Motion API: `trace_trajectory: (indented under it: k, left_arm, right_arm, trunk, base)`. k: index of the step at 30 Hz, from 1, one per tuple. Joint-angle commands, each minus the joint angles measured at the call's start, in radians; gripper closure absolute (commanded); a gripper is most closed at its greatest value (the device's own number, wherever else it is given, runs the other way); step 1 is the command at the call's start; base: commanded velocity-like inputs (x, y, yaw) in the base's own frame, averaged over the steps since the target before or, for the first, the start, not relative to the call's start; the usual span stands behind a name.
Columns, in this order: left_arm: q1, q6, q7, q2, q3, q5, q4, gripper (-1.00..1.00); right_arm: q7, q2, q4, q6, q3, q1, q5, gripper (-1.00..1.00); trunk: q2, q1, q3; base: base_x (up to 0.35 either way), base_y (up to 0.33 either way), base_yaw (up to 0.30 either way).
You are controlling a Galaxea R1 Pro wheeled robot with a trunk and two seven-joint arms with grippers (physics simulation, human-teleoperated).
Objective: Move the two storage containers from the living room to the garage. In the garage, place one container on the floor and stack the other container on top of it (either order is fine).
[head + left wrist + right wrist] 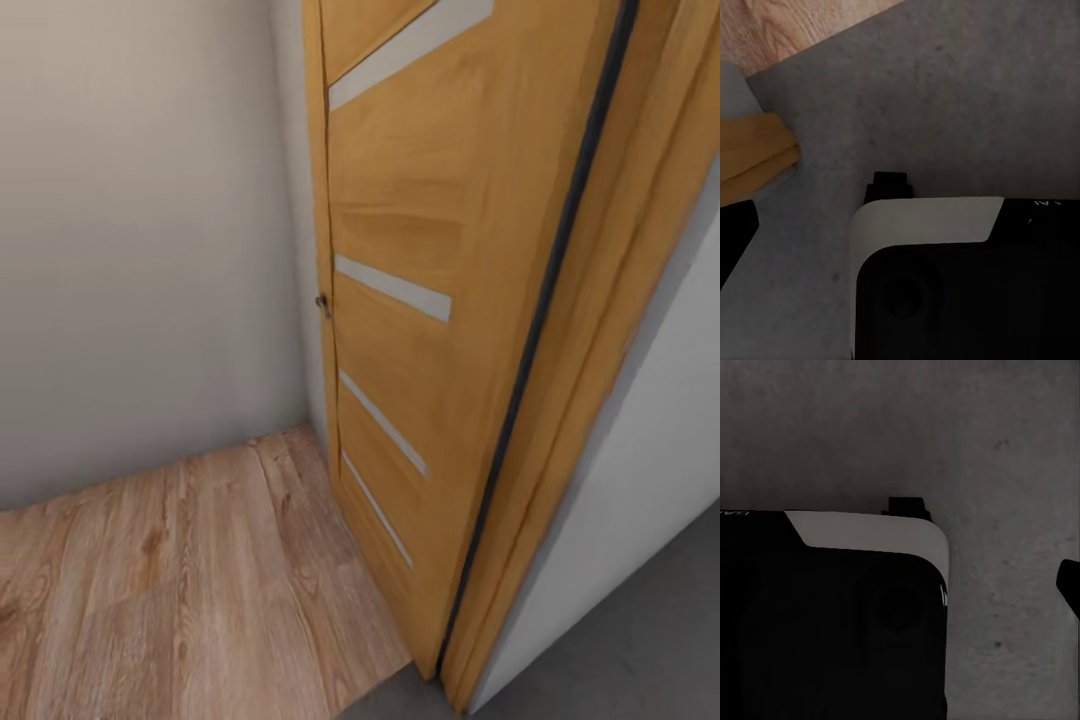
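The two storage containers are out of view. I stand at a doorway: light wood plank flooring (180,580) of the living room side meets the dark grey concrete floor (640,650) of the garage side. Both wrist views look down on that concrete (945,112) (907,427) and on my own black and white base (967,285) (832,615). A dark sliver of a left finger (735,232) shows at one edge, and a dark tip of a right finger (1069,585) at another. Nothing is seen held.
An orange-brown wooden door (430,250) with pale glass strips stands swung open, its handle (322,302) near the beige wall (140,250). The door frame (620,300) and a white wall (650,450) close off the right. The frame's foot (754,150) lies close to my base.
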Motion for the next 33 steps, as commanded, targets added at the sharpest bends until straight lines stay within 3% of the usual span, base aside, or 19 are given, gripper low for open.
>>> trace_trajectory:
  k: [1, 33]
  left_arm:
    - [-0.001, 0.004, -0.004, 0.0, -0.002, 0.007, -0.001, -1.0]
    - [0.0, 0.005, -0.004, 0.0, -0.002, 0.007, -0.001, -1.0]
  right_arm:
    - [-0.001, 0.001, 0.003, -0.005, 0.009, -0.001, -0.008, -1.0]
    - [-0.001, -0.001, 0.003, -0.005, 0.009, -0.001, -0.008, -1.0]
  trunk:
    - [0.0, 0.0, -0.001]
    - [0.0, 0.0, -0.001]
  base:
    - [0.236, 0.0, 0.268]
    - [0.236, 0.0, 0.266]
